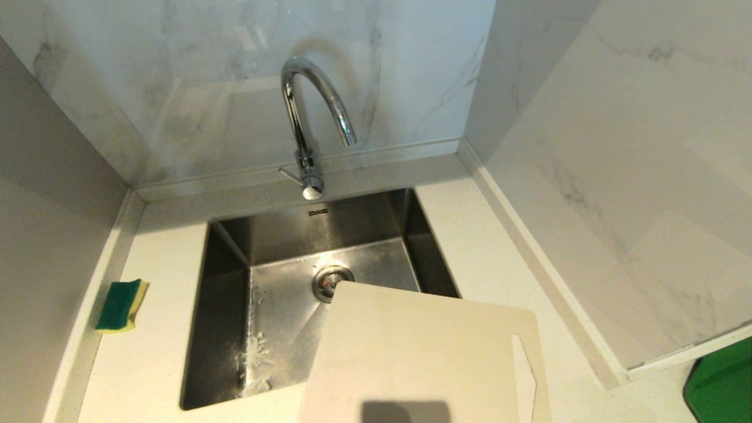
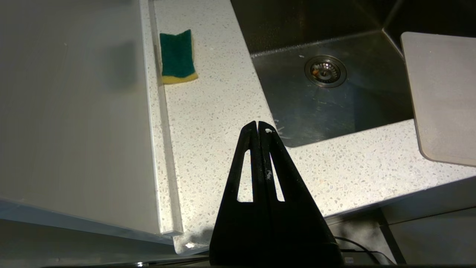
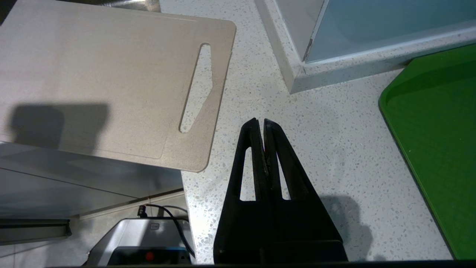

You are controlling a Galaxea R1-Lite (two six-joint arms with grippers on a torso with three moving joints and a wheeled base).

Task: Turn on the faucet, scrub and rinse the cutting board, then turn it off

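Observation:
The chrome gooseneck faucet point(image 1: 308, 126) stands behind the steel sink point(image 1: 229, 305), its spout arching over the basin; no water runs from it. The cream-white cutting board point(image 1: 411, 358) lies flat across the sink's front right corner and the counter, handle slot to the right; it also shows as the cutting board point(image 3: 104, 82) and, at an edge, the cutting board point(image 2: 438, 96). Neither arm is in the head view. My left gripper point(image 2: 258, 123) hangs shut and empty above the counter's front edge, left of the sink. My right gripper point(image 3: 259, 121) is shut and empty over the counter right of the board.
A green-and-yellow sponge point(image 1: 121, 305) lies on the speckled counter point(image 1: 153, 352) by the left wall; the sponge point(image 2: 177, 57) is ahead of my left gripper. A green tray point(image 3: 438, 149) sits at the far right. Marble walls close in the back and right.

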